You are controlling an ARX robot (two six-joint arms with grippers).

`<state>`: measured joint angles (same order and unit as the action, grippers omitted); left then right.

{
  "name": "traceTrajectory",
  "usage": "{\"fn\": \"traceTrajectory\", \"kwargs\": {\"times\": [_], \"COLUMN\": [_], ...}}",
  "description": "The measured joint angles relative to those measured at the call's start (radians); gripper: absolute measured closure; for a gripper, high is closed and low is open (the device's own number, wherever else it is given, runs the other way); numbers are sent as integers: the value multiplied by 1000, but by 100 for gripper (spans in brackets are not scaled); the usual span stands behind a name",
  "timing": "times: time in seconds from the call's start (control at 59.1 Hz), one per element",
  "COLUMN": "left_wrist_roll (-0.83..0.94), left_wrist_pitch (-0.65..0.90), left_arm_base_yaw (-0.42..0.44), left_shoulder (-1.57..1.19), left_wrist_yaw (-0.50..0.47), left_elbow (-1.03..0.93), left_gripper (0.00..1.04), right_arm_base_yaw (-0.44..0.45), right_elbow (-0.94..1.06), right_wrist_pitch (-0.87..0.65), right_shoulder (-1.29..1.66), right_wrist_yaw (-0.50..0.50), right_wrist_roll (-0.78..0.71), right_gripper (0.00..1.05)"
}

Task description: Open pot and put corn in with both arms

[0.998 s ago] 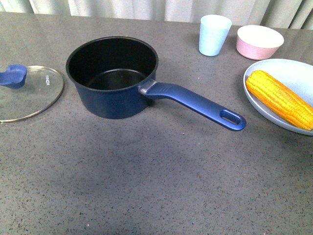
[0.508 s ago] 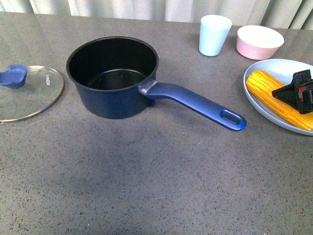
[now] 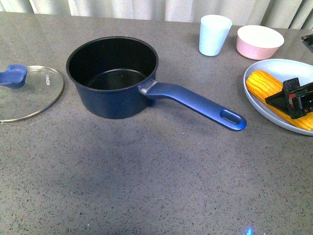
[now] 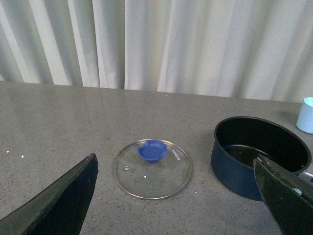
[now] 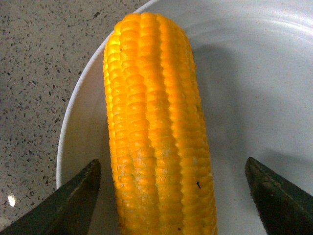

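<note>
Front and wrist views of the bench (image 3: 146, 176). The dark blue pot (image 3: 112, 78) stands uncovered near the middle, its black inside empty and its long handle (image 3: 195, 103) pointing right, toward the plate. The glass lid (image 3: 29, 93) with its blue knob (image 3: 13, 76) lies on the bench to the left of the pot, apart from it. The corn (image 3: 264, 88) lies on a pale blue plate (image 3: 293, 68) at the right edge. The right hand (image 3: 293, 98) is low over the cob; the right wrist view shows its two fingers (image 5: 73, 205) spread wide, one on each side of the cob with plate visible between each finger and the kernels, so it grips nothing. The left hand (image 4: 174, 160) is outside the front view; its own camera shows the fingers far apart and empty, facing the lid and pot. A pale blue cup (image 3: 214, 34) and a pink bowl (image 3: 259, 41) stand behind the plate.
</note>
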<state>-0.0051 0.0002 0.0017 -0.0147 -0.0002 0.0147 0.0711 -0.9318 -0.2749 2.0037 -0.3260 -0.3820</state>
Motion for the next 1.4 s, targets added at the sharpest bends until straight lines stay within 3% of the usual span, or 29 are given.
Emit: {"fn": "traceTrajectory", "kwargs": {"times": [0.186, 0.406, 0.575, 0.778, 1.066, 1.404], "left_wrist_roll": [0, 0, 0, 0, 0, 0], "left_wrist_pitch": [0, 0, 0, 0, 0, 0], "left_arm_base_yaw": [0, 0, 0, 0, 0, 0], "left_shoulder": [0, 0, 0, 0, 0, 0], "left_wrist_yaw": [0, 0, 0, 0, 0, 0], "left_elbow": [0, 0, 0, 0, 0, 0], "left_gripper": [9, 9, 9, 9, 9, 9], "right_arm_base_yaw": [11, 38, 39, -130, -401, -590], "right_elbow": [0, 2, 11, -15, -240, -540], "right_wrist_pitch": [-5, -5, 2, 13, 69, 200], "right_shoulder": [6, -24, -139, -240, -113, 123], "right_wrist_yaw": [-16, -66, -142, -167, -96, 19], "right_wrist_roll": [6, 37, 109, 192, 277, 289], "right_gripper": [53, 76, 82, 84, 85, 87]}}
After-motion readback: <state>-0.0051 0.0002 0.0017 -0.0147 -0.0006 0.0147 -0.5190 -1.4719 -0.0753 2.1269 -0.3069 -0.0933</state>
